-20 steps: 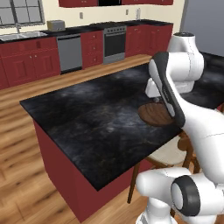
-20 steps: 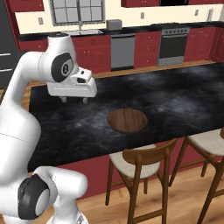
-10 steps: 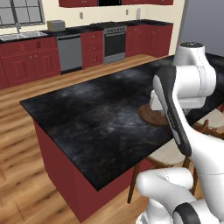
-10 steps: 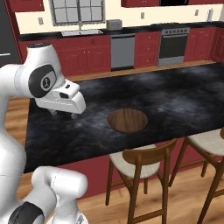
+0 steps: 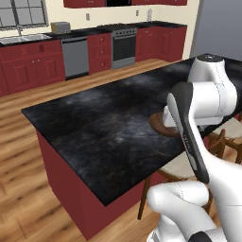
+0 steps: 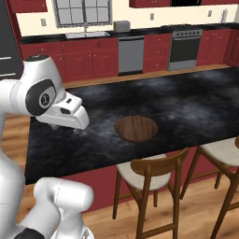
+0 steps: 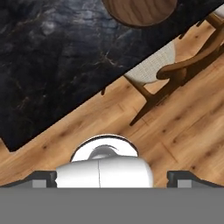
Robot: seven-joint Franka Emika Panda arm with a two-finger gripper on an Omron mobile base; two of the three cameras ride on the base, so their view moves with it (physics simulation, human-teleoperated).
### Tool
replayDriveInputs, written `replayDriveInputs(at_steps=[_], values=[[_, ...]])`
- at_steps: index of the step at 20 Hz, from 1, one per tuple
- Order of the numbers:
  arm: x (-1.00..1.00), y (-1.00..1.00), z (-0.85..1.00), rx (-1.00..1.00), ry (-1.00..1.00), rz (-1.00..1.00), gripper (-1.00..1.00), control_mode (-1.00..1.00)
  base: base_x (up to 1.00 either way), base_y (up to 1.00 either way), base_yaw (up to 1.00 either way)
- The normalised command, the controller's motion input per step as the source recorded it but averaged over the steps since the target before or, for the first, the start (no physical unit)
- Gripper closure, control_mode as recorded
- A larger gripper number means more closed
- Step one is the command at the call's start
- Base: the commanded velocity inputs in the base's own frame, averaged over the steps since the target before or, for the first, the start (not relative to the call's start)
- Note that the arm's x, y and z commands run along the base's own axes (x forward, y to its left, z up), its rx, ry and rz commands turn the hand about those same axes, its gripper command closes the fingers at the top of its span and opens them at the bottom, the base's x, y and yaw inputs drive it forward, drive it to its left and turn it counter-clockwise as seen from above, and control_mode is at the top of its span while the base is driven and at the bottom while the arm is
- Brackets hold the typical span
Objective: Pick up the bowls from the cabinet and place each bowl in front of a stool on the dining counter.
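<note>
The dark brown wood-grain bowl (image 6: pixel 136 128) rests on the dining counter (image 6: pixel 186 102) near its front edge, directly behind a stool (image 6: pixel 148 172). It also appears partly behind my arm as the bowl (image 5: pixel 158 124), and at the top edge as the bowl (image 7: pixel 140 11). My gripper (image 6: pixel 65 127) hangs over the floor by my base, in front of the counter, well apart from the bowl. In the hand view the gripper (image 7: pixel 112 178) is open with nothing between its fingers, and it looks down on the counter edge, floor and stool (image 7: pixel 175 68). The cream-white bowl is out of view.
A second stool (image 6: pixel 224 151) stands at the right. Far wall counters hold a dishwasher (image 6: pixel 130 55), a stove (image 6: pixel 186 46) and a sink under a window (image 6: pixel 81 9). Wood floor (image 5: pixel 19 198) surrounds the island.
My arm has swung away from the brown bowl, leftward in the right base view, carrying the gripper back toward my base. The bowl has stayed in place.
</note>
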Motion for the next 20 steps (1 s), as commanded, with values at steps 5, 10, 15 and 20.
replayDriveInputs(at_steps=[5,10,15,20], values=[[0.00,0.00,0.00,0.00,0.00,0.00,-1.00,1.00,-0.90,0.37,0.14],[0.00,0.00,0.00,0.00,0.00,0.00,-1.00,1.00,-0.97,0.82,0.39],[0.00,0.00,0.00,0.00,0.00,0.00,-1.00,1.00,-0.56,1.00,0.66],[0.00,0.00,0.00,0.00,0.00,0.00,-1.00,1.00,0.06,1.00,0.36]])
